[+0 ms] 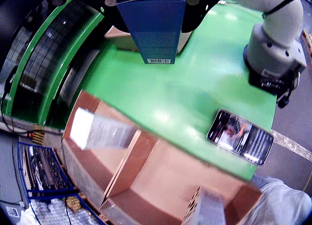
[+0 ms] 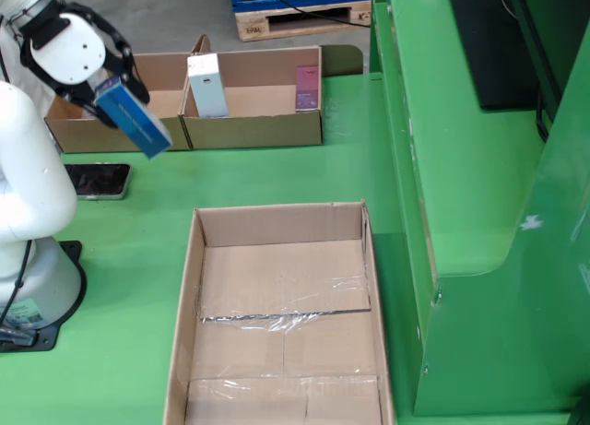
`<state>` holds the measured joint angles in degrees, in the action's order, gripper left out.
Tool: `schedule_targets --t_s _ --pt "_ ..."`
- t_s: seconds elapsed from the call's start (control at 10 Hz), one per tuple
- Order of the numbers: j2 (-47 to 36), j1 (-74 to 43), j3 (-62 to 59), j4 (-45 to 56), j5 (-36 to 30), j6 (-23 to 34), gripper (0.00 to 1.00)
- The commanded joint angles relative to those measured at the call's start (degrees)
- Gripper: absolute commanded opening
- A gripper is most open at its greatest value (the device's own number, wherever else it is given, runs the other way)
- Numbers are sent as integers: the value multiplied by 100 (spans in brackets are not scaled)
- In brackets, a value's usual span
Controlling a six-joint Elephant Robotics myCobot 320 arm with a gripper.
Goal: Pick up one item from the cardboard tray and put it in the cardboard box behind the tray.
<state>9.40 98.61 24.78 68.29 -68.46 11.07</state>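
**Blue box held aloft, between tray and desk**

In the fixed view we see the claw at the upper left of the frame, pinching a blue box that slants down to the right, clear of the green desk. Just behind it, along the top of the frame, sits a divided cardboard tray; its right compartment holds a white box standing upright on the left and a pink item against the right end wall. A phone lies flat on the desk at the left edge, beside the white arm base. A larger, open cardboard box fills the lower centre.

In the view riding on the claw, the blue box hangs from the top centre, a barcode label at its lower end, held at its top. Below it we see the tray, blurred, with the white box at left. The phone lies at right.
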Motion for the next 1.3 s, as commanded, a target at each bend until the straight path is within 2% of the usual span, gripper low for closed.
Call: schedule_targets --t_s 0.0,0.1,0.2,0.4,0.5,0.7,0.8,1.2 --pt "2612 -425 -2478 -3346 470 1058 0" --pt "2612 -425 -2478 -3346 470 1058 0" --pt "3235 -516 -2478 -5065 921 1613 0" --pt "3888 -444 -2478 -6741 1629 2298 0" --pt "4046 -424 -2478 -7166 1816 2548 0" --pt "4164 -413 -2478 -7510 1981 2776 0" --pt "4355 -364 -2478 -8128 2278 3199 0" --pt "4158 -358 -2478 -7610 2179 3144 0"
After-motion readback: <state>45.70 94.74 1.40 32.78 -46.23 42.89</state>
